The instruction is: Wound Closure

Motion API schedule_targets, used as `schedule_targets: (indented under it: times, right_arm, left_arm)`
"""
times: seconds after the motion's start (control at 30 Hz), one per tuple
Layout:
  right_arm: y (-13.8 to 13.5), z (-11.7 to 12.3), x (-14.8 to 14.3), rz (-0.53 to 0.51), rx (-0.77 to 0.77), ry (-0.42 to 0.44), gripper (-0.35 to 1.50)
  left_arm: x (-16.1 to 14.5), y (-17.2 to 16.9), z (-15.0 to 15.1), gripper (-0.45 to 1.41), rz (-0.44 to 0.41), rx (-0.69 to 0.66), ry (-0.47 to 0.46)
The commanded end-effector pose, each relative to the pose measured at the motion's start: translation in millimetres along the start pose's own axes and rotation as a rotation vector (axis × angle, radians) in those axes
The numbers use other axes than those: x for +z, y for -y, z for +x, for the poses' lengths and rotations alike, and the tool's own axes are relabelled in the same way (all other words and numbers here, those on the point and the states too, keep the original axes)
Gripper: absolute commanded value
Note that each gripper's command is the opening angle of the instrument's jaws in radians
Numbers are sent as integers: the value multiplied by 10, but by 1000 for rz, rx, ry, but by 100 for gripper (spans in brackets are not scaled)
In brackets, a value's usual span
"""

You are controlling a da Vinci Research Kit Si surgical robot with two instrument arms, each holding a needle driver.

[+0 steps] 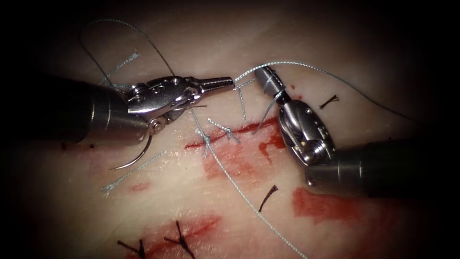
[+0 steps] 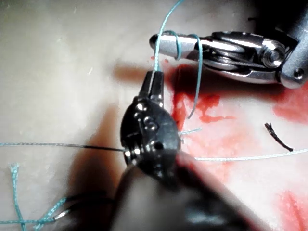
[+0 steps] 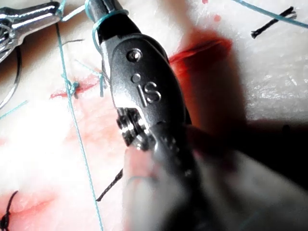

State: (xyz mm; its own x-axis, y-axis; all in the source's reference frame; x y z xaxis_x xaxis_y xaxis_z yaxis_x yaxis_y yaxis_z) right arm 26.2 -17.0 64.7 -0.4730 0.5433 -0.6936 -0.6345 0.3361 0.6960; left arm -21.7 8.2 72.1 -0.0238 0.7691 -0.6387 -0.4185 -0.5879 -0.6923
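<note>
My left tool (image 1: 229, 82) comes in from the left, its jaws shut on the pale thread (image 1: 306, 65) right at the tip. Just to its right sits my right tool (image 1: 259, 75), jaws shut, with the thread looped around them (image 2: 179, 45) and nothing seen between them. The curved needle (image 1: 137, 158) lies free on the tissue (image 1: 158, 192), left of the cut (image 1: 249, 128) and below the left tool's wrist, held by neither tool. A long strand (image 1: 239, 189) runs from the knotted stitches (image 1: 206, 139) down across the tissue. In the right wrist view the loops (image 3: 100, 26) circle the right tool beside the left tool (image 3: 57, 10).
Red fluid (image 1: 326, 204) stains the tissue around the cut and lower right. Short black thread ends (image 1: 329, 100) (image 1: 268, 197) lie right of the cut, and black stitches (image 1: 179, 237) sit near the front. Pale cut ends (image 1: 120, 64) (image 1: 129, 173) lie at the left.
</note>
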Motion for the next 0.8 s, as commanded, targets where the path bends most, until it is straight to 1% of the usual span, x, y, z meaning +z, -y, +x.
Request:
schedule_targets:
  times: [0.03, 0.1, 0.2, 0.4, 0.5, 0.53, 0.63, 0.73, 0.8]
  right_arm:
    - [1, -9, 2, -11, -9, 2, -35]
    - [-1, -10, 0, -33, -21, 3, -35]
    - [-1, -9, 1, -44, -24, 3, -35]
    - [1, -9, 2, -45, -2, 1, -35]
    - [2, -7, 1, -11, -3, 1, -35]
    - [1, -7, 0, -7, -3, 1, -35]
    - [-1, -5, -2, -12, -9, 2, -35]
    - [-3, -2, -1, -20, -13, 2, -35]
    - [-5, -2, 0, 37, -49, 40, -35]
  left_arm:
    - [6, 0, -4, -45, 0, -1, -1]
    - [7, -2, -3, -45, -3, 3, 1]
    - [11, -10, -5, -45, -58, 9, 17]
    - [18, -17, -20, -45, -130, 51, 40]
    - [19, -18, -22, -45, -139, 55, 53]
    - [19, -17, -18, -45, -124, 52, 47]
    - [16, -13, -9, -45, -109, 68, 40]
    - [12, -12, -1, -45, -113, 71, 23]
    - [13, -17, 5, -45, -120, 62, -5]
